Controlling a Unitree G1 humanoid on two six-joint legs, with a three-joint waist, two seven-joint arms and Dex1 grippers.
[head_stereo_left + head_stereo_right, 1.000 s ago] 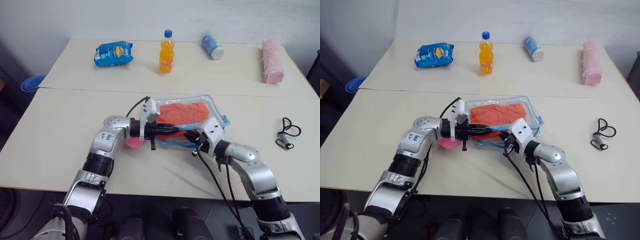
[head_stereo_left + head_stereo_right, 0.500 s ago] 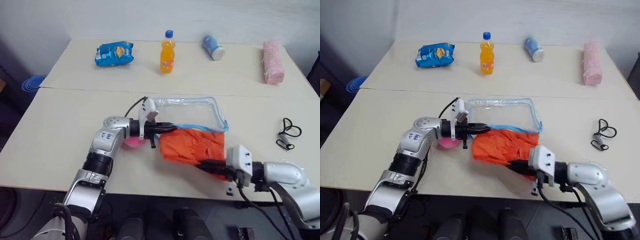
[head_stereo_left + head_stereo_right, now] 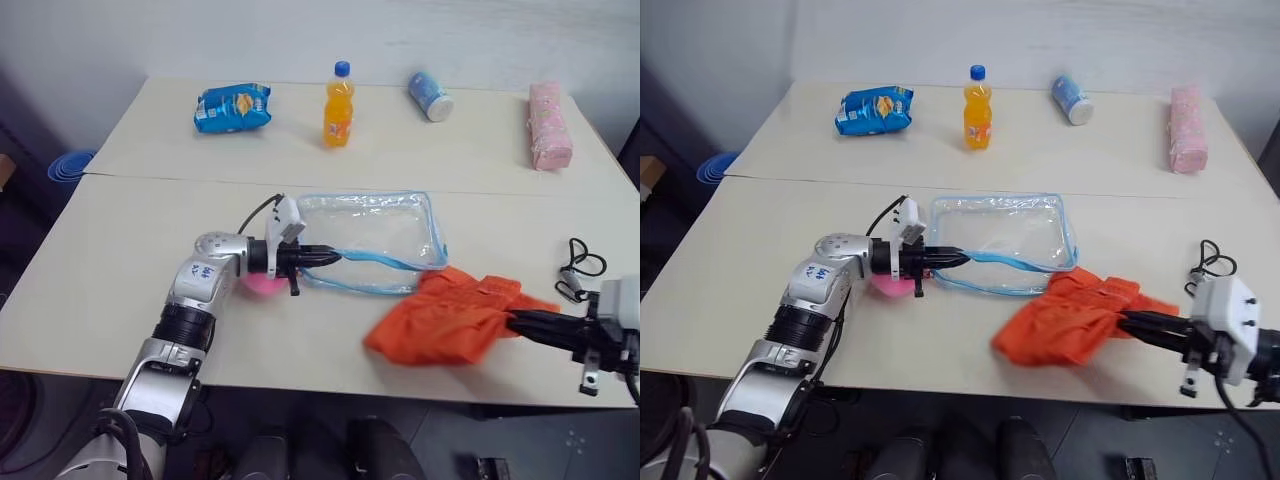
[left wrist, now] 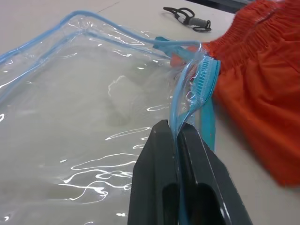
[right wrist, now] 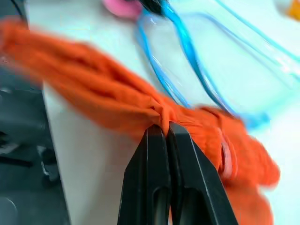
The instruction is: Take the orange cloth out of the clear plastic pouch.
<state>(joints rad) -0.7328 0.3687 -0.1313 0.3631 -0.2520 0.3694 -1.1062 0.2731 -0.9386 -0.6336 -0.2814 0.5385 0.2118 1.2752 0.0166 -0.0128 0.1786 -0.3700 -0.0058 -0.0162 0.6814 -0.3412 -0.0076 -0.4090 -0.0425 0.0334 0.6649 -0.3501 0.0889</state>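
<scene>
Going left to right, we see bare worktop (image 3: 110, 260) left of our left hand (image 3: 335, 258), which is pinched tight on the blue edging of the clear plastic pouch (image 3: 375, 235), a pink plush charm (image 3: 262, 284) beneath its wrist. The pouch lies flat, mid-worktop. Just right of it, touching its near corner, the orange cloth (image 3: 450, 320) lies outside near the front edge. Our right hand (image 3: 520, 322) is clamped on the cloth's right end. A black cord (image 3: 580, 268) sits by the right edge.
</scene>
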